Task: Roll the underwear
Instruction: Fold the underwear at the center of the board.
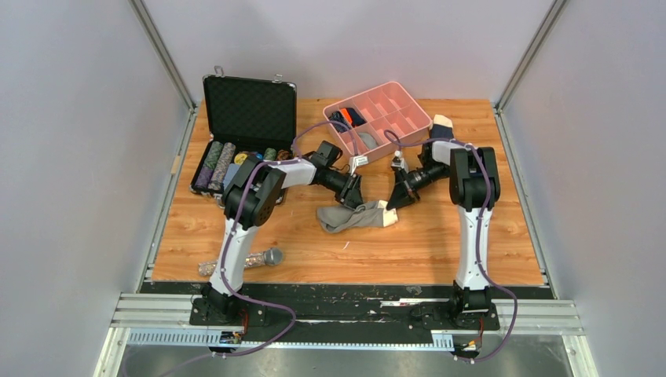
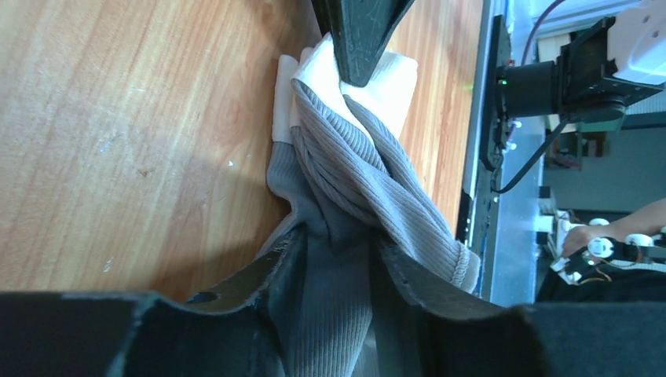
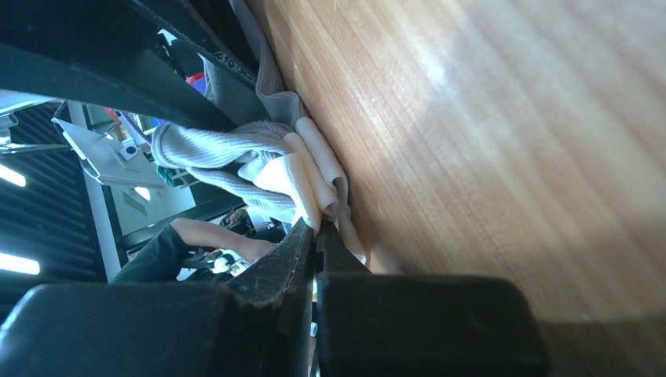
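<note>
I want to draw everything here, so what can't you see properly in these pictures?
Pink tray: top view, contents too small to name.
Case: top view, left arm covers its front.
Underwear: left wrist view, near end hidden behind the left jaws; whether they pinch it is unclear.

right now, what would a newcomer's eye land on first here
The twisted gray underwear lies mid-table, its gray end running between the fingers of the left gripper. The right gripper is closed, with its tip at the cream band. Behind them sit a pink divided tray at the far edge and an open black case at far left.
</note>
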You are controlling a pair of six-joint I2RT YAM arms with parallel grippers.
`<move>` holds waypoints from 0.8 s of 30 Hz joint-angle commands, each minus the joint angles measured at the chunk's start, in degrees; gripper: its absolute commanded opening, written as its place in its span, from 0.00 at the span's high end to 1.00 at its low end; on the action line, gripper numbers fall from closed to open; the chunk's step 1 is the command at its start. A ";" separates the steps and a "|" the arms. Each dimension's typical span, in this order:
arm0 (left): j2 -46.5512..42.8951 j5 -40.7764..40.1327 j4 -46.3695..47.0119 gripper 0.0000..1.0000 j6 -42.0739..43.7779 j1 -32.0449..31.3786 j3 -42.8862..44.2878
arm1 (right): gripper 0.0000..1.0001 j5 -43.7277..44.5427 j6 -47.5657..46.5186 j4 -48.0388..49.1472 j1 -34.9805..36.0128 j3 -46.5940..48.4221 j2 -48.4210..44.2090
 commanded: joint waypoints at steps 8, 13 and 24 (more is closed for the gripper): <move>-22.26 -18.84 -0.58 0.36 1.06 3.11 -4.63 | 1.00 8.70 7.68 8.03 1.41 -1.89 0.28; -29.35 -21.95 0.14 0.32 9.56 0.12 -11.54 | 1.00 9.05 6.58 8.64 1.39 -4.37 -0.90; -32.89 -33.35 4.91 0.00 33.99 -11.04 -19.11 | 1.00 7.47 7.84 10.37 1.52 -4.35 -2.21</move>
